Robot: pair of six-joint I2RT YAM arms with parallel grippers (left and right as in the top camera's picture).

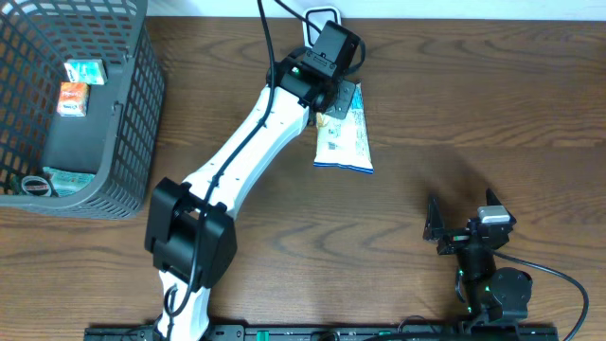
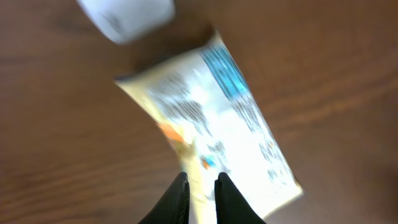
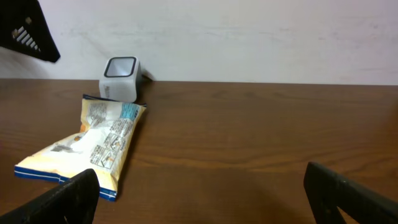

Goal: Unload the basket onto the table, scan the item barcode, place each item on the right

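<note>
The item, a white and pale-yellow snack packet point(image 1: 345, 138) with blue trim and printed panels, lies flat on the brown table just in front of the small white barcode scanner point(image 3: 120, 77). In the overhead view the left arm mostly hides the scanner. My left gripper point(image 2: 202, 186) hovers over the packet point(image 2: 217, 130), blurred, with its black fingers almost together and nothing clamped between them. In the right wrist view the packet point(image 3: 87, 146) rests on the wood at the left. My right gripper point(image 3: 205, 199) stands wide open near the table's front right, empty.
A dark wire basket point(image 1: 133, 123) stands at the far left with small boxes and a black item inside. A black cable runs along the left arm. A white wall point(image 3: 249, 37) rises behind the table.
</note>
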